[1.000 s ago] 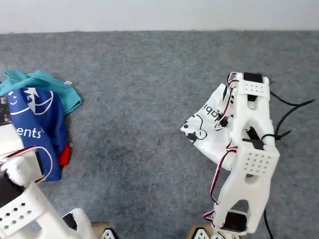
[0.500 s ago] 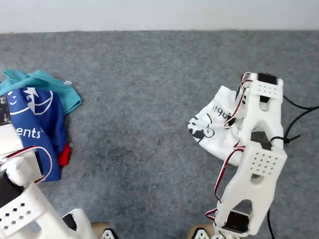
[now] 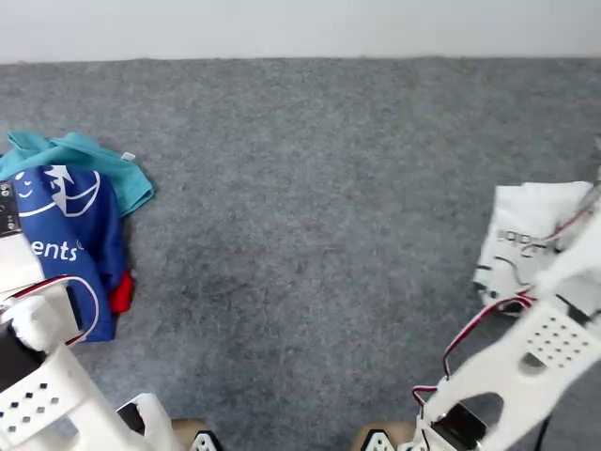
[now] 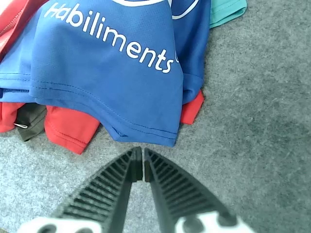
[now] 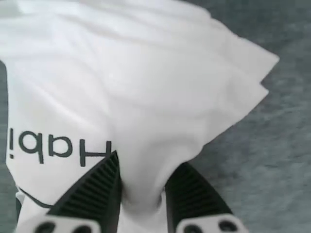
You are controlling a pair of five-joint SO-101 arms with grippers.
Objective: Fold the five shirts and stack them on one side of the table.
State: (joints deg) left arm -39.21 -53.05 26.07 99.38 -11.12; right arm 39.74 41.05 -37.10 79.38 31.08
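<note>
White shirt (image 5: 146,73) is the one in play; the right gripper (image 5: 148,162) has its fingers (image 5: 97,189) clamped on a bunched ridge of the cloth; beyond the tips the rest of the fabric spreads away in loose folds, with printed lettering just beside one finger; farther out lies the grey table (image 3: 300,188). On the other arm, the left gripper (image 4: 143,162) has its fingers pressed together on nothing, tips just short of the hem of the blue shirt (image 4: 107,73); a red shirt (image 4: 68,128) pokes out from under that hem, a dark garment (image 4: 30,125) beside it, a teal shirt (image 4: 226,9) farther beyond. The risks, as I judge them: the pinch is narrow and the cloth slack, so a quick pull could slip it free or drag the shirt into a heap; the pile lies well apart from the right fingers, a long carry; nudged forward, the left tips would ruck the blue hem.
</note>
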